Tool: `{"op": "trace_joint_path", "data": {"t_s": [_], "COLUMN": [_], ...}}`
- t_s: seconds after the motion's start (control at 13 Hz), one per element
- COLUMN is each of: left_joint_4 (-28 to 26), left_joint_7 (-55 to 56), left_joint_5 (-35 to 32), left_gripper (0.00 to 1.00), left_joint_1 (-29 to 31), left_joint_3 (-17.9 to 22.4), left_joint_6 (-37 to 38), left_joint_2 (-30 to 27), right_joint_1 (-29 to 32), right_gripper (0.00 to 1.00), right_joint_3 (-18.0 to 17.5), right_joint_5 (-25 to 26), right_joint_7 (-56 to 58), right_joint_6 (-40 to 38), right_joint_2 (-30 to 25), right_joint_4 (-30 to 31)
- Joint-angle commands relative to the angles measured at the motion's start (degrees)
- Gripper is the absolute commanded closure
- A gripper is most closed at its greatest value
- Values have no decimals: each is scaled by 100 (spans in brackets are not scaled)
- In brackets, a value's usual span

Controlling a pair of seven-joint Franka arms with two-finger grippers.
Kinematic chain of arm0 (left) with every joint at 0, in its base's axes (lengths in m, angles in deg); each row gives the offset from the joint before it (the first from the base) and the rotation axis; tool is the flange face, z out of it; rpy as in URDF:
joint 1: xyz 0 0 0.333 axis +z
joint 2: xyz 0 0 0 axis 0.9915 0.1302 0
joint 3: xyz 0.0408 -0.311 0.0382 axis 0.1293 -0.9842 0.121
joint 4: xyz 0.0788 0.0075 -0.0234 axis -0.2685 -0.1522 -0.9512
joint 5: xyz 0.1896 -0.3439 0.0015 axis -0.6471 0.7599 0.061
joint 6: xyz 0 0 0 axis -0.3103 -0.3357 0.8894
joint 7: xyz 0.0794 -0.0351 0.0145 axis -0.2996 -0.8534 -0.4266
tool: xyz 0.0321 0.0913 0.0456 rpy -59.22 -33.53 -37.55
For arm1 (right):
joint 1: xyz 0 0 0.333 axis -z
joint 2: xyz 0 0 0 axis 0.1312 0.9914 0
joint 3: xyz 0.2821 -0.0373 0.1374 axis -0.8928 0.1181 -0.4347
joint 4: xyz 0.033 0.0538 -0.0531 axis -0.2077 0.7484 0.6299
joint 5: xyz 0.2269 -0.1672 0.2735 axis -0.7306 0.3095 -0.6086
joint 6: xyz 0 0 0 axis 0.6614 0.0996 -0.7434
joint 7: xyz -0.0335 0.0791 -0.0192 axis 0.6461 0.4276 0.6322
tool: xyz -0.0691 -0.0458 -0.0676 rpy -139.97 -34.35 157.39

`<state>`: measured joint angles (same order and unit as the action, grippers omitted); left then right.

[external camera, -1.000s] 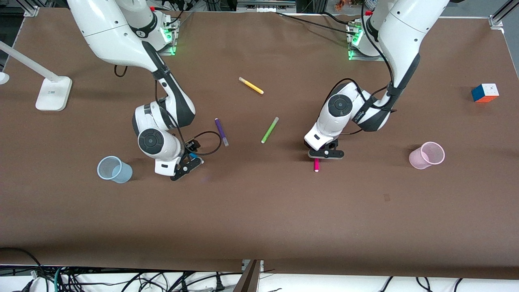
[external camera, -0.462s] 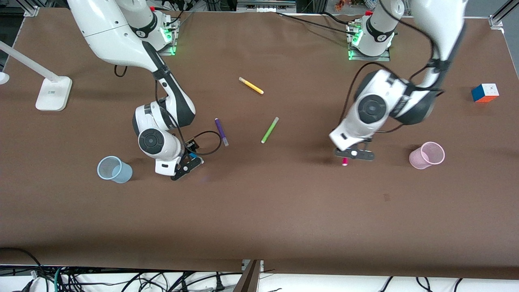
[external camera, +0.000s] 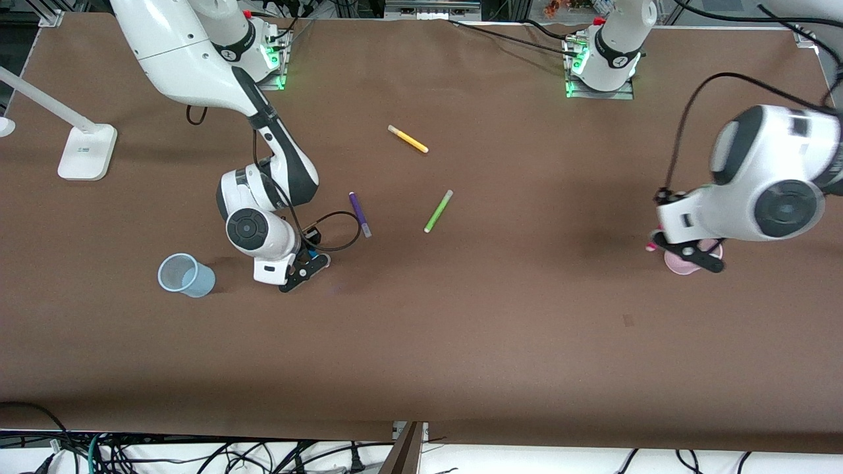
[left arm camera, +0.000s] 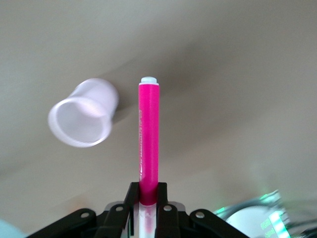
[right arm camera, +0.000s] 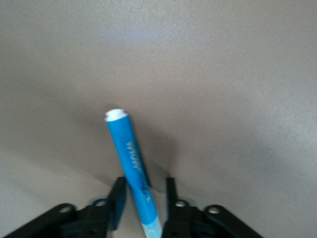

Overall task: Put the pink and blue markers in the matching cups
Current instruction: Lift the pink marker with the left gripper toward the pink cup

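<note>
My left gripper [external camera: 685, 255] is shut on the pink marker [external camera: 651, 247] and holds it in the air over the pale pink cup [external camera: 677, 265], which it partly hides. In the left wrist view the marker [left arm camera: 148, 134] sticks out from the gripper [left arm camera: 147, 191], with the pink cup [left arm camera: 81, 119] beside its white end. My right gripper [external camera: 304, 266] is low at the table, open, with the blue marker [external camera: 313, 253] between its fingers. In the right wrist view the marker [right arm camera: 129, 153] slants across the gripper's [right arm camera: 144, 191] gap. The light blue cup [external camera: 186, 275] stands beside it, toward the right arm's end.
A purple pen [external camera: 359, 214], a green pen [external camera: 438, 210] and a yellow pen [external camera: 407, 139] lie mid-table, farther from the front camera than both grippers. A white lamp base [external camera: 87, 151] stands at the right arm's end.
My left gripper has lifted the pink marker off the table and carried it toward the left arm's end, to over the pink cup. The right arm has barely moved.
</note>
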<state>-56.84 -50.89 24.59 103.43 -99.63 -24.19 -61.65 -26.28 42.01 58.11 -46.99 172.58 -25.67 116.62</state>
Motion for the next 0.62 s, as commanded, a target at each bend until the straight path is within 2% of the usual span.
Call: {"op": "trace_joint_path", "data": {"t_s": [0.0, 0.23, 0.31, 0.54], "left_joint_4": [274, 266, 205, 187], "left_joint_7": [-1071, -1416, -1373, -1320], "left_joint_5": [-997, -1947, -2194, -2573], "left_gripper": [100, 100, 100, 100], "left_joint_1": [150, 97, 71, 62], "left_joint_3": [5, 111, 111, 120], "left_joint_6": [328, 337, 337, 337], "left_joint_2": [311, 627, 759, 1102], "right_joint_1": [-51, -7, 54, 116], "right_gripper": [98, 100, 100, 100], "right_joint_3": [17, 95, 244, 754], "right_joint_5": [51, 42, 42, 121], "right_joint_7": [83, 669, 942, 2109], "right_joint_6": [37, -94, -356, -1996], "right_joint_2": [-68, -305, -463, -508], "right_joint_4": [69, -18, -106, -1157]}}
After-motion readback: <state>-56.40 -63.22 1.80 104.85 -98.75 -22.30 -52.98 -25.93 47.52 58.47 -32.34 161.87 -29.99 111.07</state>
